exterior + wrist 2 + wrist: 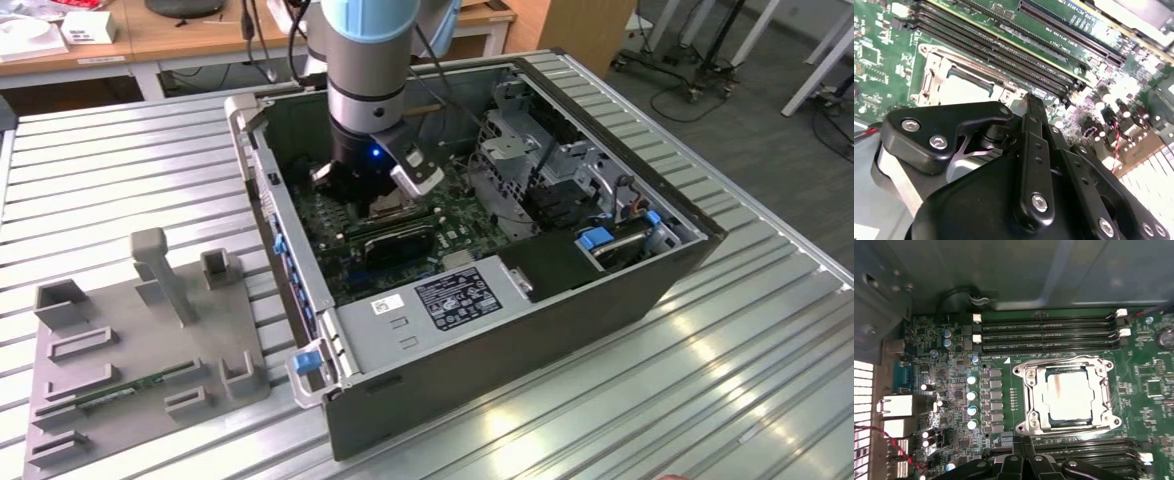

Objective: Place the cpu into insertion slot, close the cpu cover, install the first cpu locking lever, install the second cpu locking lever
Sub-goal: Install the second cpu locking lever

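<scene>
In the exterior view the arm hides the hand (375, 192) and most of the insertion slot; in the first wrist view glare washes out the cpu (1069, 396)

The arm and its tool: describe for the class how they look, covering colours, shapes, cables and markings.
The arm is a thick grey cylinder with a pale blue cap at its joint and a black band below. A small blue light glows on the black wrist, and dark cables run beside the arm. The tool is black. In the second wrist view its linkages are matte black bars and plates joined by silver screws.
</scene>
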Tool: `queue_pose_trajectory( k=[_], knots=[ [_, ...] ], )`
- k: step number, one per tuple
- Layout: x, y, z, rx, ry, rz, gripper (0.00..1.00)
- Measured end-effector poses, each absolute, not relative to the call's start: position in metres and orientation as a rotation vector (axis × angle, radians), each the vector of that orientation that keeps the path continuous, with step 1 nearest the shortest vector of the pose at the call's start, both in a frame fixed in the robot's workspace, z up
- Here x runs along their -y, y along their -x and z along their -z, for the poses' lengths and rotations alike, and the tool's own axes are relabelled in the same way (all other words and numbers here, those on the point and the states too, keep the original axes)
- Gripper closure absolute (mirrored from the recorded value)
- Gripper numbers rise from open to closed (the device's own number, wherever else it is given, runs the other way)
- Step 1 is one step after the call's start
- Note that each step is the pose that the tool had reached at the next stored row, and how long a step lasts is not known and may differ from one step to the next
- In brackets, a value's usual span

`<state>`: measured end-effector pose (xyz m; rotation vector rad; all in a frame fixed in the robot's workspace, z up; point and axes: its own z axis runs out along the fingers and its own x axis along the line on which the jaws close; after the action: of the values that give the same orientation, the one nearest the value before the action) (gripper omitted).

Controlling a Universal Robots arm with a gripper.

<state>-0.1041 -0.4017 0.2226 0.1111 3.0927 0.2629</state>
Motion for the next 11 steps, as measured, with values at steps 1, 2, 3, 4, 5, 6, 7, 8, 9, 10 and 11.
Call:
queue_pose_trajectory(
  k=[1, 2, 3, 4, 5, 6, 7, 8, 9, 10, 11],
  knots=[
    [0.402, 0.104, -0.225, -3.093, -0.111, -0.263, 0.89],
    [0.402, 0.104, -0.227, -3.093, -0.111, -0.263, 0.89],
    [0.402, 0.104, -0.23, -3.093, -0.111, -0.263, 0.89],
    [0.402, 0.104, -0.232, -3.093, -0.111, -0.263, 0.89],
    [0.402, 0.104, -0.235, -3.093, -0.111, -0.263, 0.89],
    [0.402, 0.104, -0.237, -3.093, -0.111, -0.263, 0.89],
    [0.402, 0.104, -0.239, -3.093, -0.111, -0.263, 0.89],
    [0.402, 0.104, -0.24, -3.093, -0.111, -0.263, 0.89],
    [0.402, 0.104, -0.241, -3.093, -0.111, -0.263, 0.89],
    [0.402, 0.104, -0.241, -3.093, -0.111, -0.263, 0.89],
    [0.402, 0.104, -0.241, -3.093, -0.111, -0.263, 0.89]
  ],
)
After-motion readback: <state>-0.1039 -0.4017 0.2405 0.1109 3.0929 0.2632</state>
